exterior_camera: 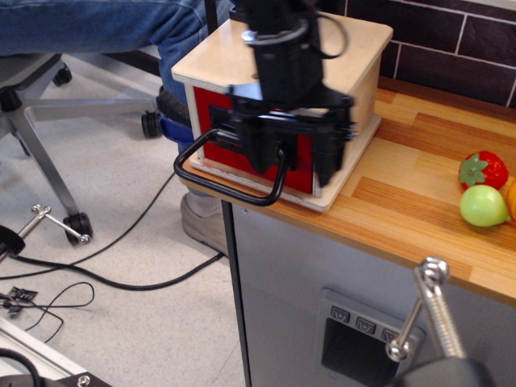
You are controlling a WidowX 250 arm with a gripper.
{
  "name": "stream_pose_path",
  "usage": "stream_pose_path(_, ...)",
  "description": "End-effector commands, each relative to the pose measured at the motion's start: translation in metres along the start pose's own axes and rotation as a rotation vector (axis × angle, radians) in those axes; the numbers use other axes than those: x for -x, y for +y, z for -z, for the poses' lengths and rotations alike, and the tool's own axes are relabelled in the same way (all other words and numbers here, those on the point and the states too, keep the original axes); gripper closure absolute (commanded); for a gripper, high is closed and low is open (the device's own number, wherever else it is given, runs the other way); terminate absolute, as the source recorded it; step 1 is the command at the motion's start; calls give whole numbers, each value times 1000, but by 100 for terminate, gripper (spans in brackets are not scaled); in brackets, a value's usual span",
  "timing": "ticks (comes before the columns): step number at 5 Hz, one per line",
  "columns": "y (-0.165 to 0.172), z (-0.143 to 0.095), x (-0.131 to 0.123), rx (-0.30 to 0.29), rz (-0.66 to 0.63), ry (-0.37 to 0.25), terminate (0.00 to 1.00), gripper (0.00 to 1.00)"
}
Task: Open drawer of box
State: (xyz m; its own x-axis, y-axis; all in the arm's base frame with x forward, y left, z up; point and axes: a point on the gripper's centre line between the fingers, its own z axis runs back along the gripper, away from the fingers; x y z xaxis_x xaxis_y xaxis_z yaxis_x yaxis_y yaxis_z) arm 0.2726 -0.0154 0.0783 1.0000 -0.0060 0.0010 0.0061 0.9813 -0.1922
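Observation:
The box (355, 89) is a pale plywood cube with a red front, standing at the left end of the wooden counter (419, 210). Its drawer (216, 147) looks shut, with a black plate and a large black loop handle (211, 181) sticking out over the counter's edge. My gripper (293, 158) is black and open, fingers pointing down in front of the red drawer face, just right of and above the handle. One finger (260, 150) is beside the handle's right arm, the other (326, 158) near the box's right corner. The arm hides most of the lid.
A red strawberry (482, 169) and a green fruit (484, 205) lie at the counter's right. A grey cabinet panel (355, 322) is below the counter. A seated person's legs (97, 24) and an office chair (32, 121) are at the left, with cables on the floor. A metal rod (431, 314) is in the foreground.

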Motion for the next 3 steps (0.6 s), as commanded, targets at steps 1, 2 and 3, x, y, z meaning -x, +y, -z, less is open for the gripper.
stream_pose_path(1, 52, -1, -19, -96, 101, -141, 0, 0)
stream_pose_path(2, 67, 5, -22, -132, 106, -151, 0, 0)
stream_pose_path(3, 70, 18, -17, -153, 122, -149, 0, 0)
